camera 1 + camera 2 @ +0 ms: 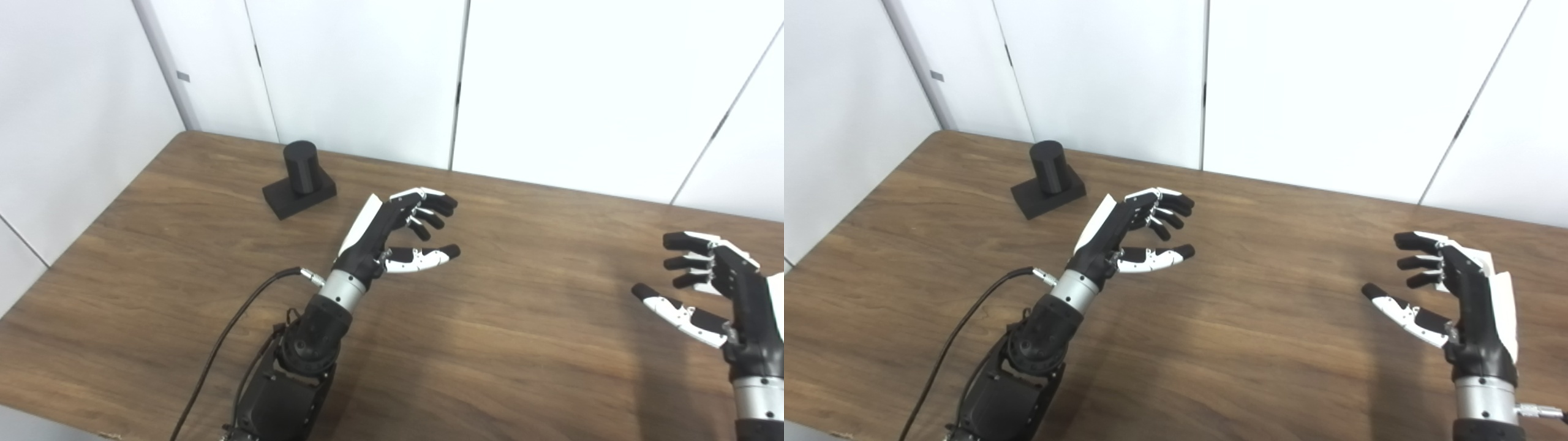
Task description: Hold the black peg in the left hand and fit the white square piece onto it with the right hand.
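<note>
surroundings: brown wooden table [520, 343]; white wall panels [551, 86] fill the top of the frame; a black cable [226, 334] runs to the left wrist.
between peg and hands: only bare wood.
peg [301, 168]: upper left of the frame, black cylinder upright on a flat black base [299, 196], long axis vertical, touched by neither hand.
left hand [392, 236]: frame centre, above the table, fingers spread and slightly curled, holding nothing, pointing right.
right hand [1448, 294]: lower right, fingers apart, holding nothing, pointing left.
</note>
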